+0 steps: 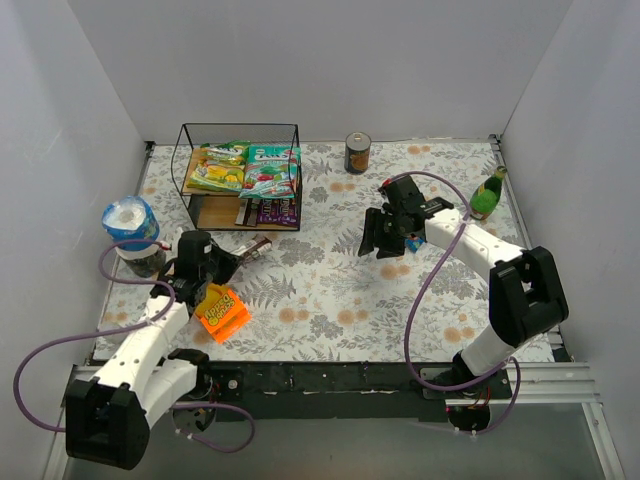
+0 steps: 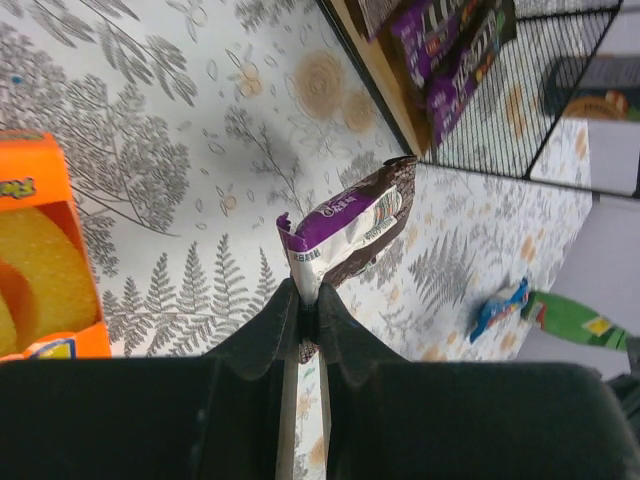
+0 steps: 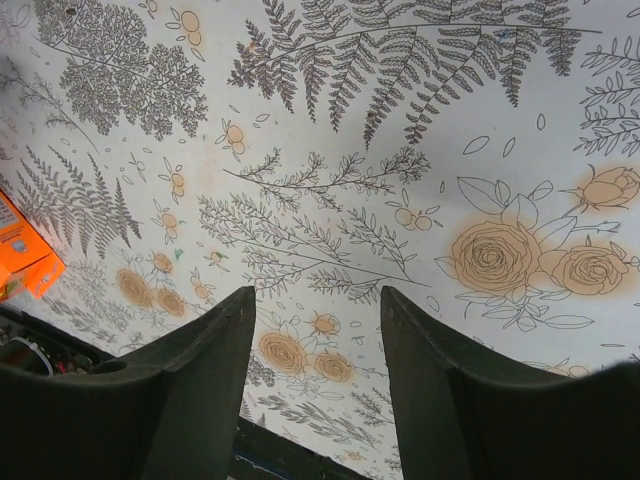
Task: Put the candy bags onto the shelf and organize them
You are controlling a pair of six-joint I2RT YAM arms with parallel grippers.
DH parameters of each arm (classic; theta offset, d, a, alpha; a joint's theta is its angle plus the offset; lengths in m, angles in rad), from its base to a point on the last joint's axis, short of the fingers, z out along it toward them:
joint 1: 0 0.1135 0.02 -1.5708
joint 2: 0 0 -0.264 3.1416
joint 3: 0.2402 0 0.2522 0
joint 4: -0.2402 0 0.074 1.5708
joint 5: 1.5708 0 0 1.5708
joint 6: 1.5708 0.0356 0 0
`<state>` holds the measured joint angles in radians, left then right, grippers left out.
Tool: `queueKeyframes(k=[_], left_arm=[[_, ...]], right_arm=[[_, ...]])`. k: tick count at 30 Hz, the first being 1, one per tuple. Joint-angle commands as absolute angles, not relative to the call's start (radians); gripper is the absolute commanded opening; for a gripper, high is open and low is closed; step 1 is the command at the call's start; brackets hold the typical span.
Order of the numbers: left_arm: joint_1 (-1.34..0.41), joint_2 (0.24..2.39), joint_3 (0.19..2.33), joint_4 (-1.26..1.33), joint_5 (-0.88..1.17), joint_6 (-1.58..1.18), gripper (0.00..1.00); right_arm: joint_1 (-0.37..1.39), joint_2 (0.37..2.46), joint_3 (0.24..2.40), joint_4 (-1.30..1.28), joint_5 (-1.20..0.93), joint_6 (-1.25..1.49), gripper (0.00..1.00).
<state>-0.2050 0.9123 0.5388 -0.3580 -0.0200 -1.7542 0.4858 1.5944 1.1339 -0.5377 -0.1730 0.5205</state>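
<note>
The left gripper (image 2: 308, 296) has its two fingers pressed together on the crimped end of a purple-brown packet (image 2: 352, 222), which sticks out past the fingertips toward the shelf (image 1: 184, 160), tilted and seemingly lifted off the cloth. The shelf stands near the far left corner of the table, and the packet sits just short of its front edge. On the upper board a yellow-green bag (image 1: 220, 168) and a teal bag (image 1: 271, 170) lie flat side by side, and a row of purple packets (image 1: 272, 211) lies on the lower board. The right gripper (image 3: 316, 300) hangs over the middle of the table toward the right edge with its fingers spread wide and nothing between them. A small blue packet (image 2: 498, 306) lies on the cloth just beside it, half covered by the gripper from above. The print on the pinched packet is too blurred to read, and the left end of the lower board is hard to make out. An orange package (image 1: 222, 312) lies by the left arm near the near edge, cut off in both wrist views. A can (image 1: 357, 153) stands at the far edge, a green bottle (image 1: 487, 193) by the right edge and a blue-and-white cup (image 1: 132, 232) by the left edge. The tablecloth (image 1: 330, 290) is white with grey ferns and tan roses, and plain pale walls (image 1: 330, 60) close in three sides.
</note>
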Motion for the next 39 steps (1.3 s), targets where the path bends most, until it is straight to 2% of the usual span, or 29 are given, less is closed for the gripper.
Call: queueKeyframes(k=[1,10,27,39], left_arm=[[-0.140,0.939,0.610,-0.350,-0.107,-1.818,0.00],[-0.028,1.071,0.649,-0.178,-0.143,-1.998,0.00],[-0.032,1.364,0.664,0.184,-0.298,-2.305,0.00],[-0.060,1.532,0.778,0.193,-0.330,-2.387,0.00]], right_arm=[[0.479,1.548,1.126,-0.542,-0.199,0.522,0.61],[0.459,1.516,1.089,-0.537,-0.213,0.518,0.61],[0.413,1.422,0.985,-0.532,-0.253,0.503,0.60],[0.388,1.420,0.966,-0.531,-0.265,0.494,0.59]])
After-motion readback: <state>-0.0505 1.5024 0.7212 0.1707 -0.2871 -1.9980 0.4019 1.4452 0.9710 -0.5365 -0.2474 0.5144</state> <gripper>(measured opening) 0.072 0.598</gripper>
